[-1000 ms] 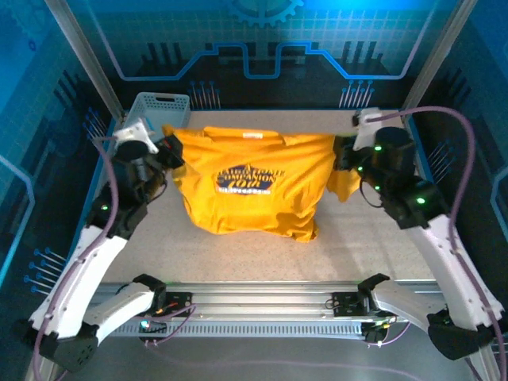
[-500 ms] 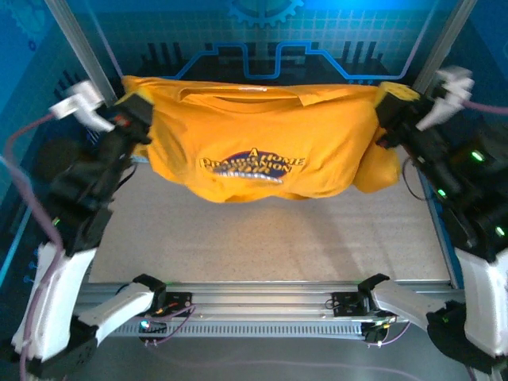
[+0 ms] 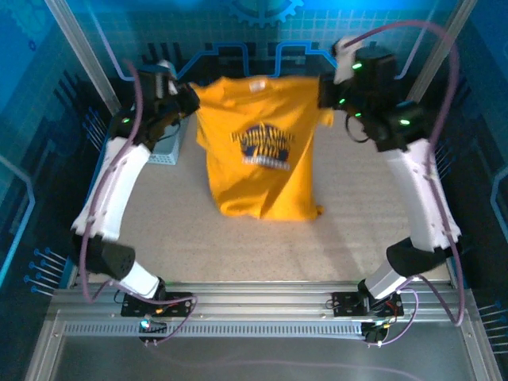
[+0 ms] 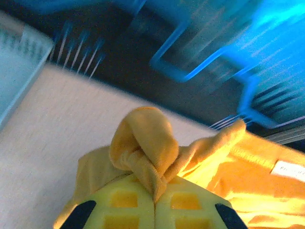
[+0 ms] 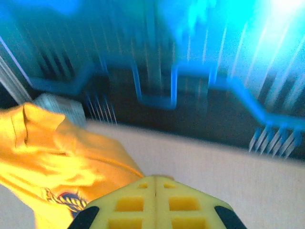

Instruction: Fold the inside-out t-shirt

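The t-shirt (image 3: 258,151) hangs at the far middle, print facing near, its top edge stretched between the two arms. The left end effector (image 3: 188,99) is pressed together on a bunched shoulder fold. The right end effector (image 3: 325,91) pinches the opposite shoulder, its fingers closed flat. The hem sags to the surface (image 3: 373,214) near its centre. Bare surface lies open left, right and near of the cloth. A basket (image 3: 168,147) sits at the far left edge, beneath the left arm.
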### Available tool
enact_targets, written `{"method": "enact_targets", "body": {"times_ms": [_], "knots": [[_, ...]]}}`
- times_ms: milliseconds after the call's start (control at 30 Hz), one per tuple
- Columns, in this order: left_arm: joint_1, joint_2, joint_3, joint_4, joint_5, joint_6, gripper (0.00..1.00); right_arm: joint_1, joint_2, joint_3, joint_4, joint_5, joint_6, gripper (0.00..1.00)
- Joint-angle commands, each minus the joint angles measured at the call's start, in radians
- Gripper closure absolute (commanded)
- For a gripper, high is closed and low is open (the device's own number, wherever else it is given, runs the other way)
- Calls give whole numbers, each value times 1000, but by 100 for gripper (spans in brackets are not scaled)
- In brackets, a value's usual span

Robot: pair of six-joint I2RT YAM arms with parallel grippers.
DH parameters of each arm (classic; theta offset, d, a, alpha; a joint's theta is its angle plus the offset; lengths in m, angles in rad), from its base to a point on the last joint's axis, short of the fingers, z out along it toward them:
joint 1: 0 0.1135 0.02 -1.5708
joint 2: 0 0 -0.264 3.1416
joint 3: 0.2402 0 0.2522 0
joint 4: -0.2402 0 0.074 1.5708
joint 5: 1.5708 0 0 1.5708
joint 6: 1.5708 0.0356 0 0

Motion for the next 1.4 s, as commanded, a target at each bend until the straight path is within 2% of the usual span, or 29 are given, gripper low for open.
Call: {"method": "enact_targets", "body": {"times_ms": [0,100,200,400,533,633,767,867,967,1133,1367], "knots": [[-1,-252,20,217,-27,49,100,-8,-27,235,-60,14,-46,100],[-1,-326,-66,288,-22,64,100,-8,-13,331,-119,-16,-42,100],[-1,-378,-181,337,26,67,100,-5,-50,255,-130,-52,-31,100],[-1,-480,-501,390,86,7,100,-4,-312,-390,109,-59,16,100],[-1,-492,-685,353,130,-47,100,-4,-395,-709,196,-113,73,100],[-1,-451,-787,311,164,-86,100,-6,-414,-911,239,-93,114,100],[-1,-417,-843,276,255,-101,100,-11,-456,-1060,266,-106,132,100],[-1,-495,-864,290,240,-110,100,-39,-499,-1066,244,-119,135,100],[-1,-573,-780,266,180,-80,100,-69,-549,-975,210,-135,133,100],[-1,-674,-568,317,122,-32,100,-77,-594,-695,193,-182,112,100],[-1,-715,-396,435,120,-20,100,-78,-586,-382,190,-251,110,100]]}}
